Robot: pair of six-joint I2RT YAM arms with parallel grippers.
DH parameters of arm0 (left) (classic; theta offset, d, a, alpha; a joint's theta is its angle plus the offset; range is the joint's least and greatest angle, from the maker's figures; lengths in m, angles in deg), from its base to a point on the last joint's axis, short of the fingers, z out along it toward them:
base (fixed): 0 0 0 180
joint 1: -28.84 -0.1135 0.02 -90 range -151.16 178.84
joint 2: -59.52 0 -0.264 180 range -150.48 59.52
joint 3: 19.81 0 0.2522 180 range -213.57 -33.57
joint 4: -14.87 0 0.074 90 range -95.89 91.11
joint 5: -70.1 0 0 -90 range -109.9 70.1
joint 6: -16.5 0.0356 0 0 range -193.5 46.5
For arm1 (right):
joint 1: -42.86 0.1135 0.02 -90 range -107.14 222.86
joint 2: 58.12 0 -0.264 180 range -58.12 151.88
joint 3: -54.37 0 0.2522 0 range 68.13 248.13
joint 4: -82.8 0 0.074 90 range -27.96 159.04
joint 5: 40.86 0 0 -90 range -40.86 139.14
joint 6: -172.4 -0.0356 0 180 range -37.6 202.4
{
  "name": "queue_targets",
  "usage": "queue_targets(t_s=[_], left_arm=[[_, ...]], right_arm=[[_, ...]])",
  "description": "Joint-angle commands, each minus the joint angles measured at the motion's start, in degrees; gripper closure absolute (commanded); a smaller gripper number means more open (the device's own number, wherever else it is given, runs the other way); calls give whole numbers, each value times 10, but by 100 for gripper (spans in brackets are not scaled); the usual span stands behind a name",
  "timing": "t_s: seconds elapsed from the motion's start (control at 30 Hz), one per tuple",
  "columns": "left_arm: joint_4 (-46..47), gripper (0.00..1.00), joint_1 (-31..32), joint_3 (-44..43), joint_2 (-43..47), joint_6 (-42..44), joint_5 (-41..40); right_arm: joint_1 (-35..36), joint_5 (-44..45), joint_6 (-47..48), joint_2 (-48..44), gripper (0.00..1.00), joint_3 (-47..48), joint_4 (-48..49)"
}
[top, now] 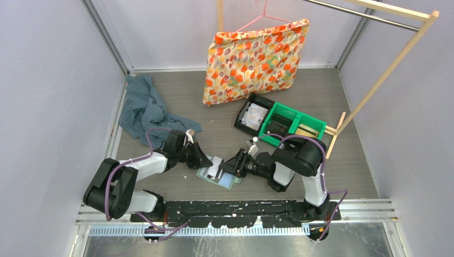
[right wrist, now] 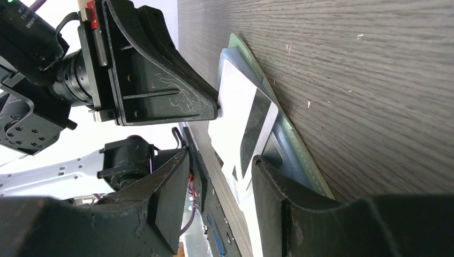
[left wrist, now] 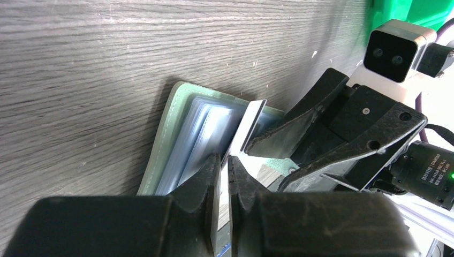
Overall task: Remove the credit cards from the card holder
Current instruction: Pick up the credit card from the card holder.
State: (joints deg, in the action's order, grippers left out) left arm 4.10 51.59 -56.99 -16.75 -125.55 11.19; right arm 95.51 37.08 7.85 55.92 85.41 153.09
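The card holder (top: 220, 178) lies open on the table between my two grippers, pale green with clear pockets (left wrist: 174, 134) (right wrist: 297, 145). A white credit card (top: 215, 167) with a dark stripe stands up out of it (left wrist: 249, 123) (right wrist: 238, 120). My left gripper (top: 206, 161) (left wrist: 224, 161) is shut on the card's near edge, which runs edge-on between the fingers. My right gripper (top: 235, 165) (right wrist: 220, 159) is open, one finger (right wrist: 278, 182) on either side of the card. Other cards in the pockets are hidden.
Behind the right arm stand green bins (top: 293, 126) and a black bin (top: 251, 115) holding small items. A blue-grey cloth (top: 143, 107) lies at the back left. A floral cloth (top: 256, 59) hangs from a wooden rack (top: 385, 75) at the back.
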Motion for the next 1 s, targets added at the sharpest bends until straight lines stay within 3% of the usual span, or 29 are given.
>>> queue_targets(t_s=[0.0,0.3,0.8,0.97], left_arm=[[14,89,5,5,16,-5,49],[-10,86,6,5,50,-3,52],[-12,86,30,-6,14,6,50],[-30,98,31,-11,28,10,35]], right_arm=[[2,5,12,15,48,11,-20],[3,3,11,18,48,12,-20],[2,2,12,16,48,13,-20],[2,2,12,14,48,12,-20]])
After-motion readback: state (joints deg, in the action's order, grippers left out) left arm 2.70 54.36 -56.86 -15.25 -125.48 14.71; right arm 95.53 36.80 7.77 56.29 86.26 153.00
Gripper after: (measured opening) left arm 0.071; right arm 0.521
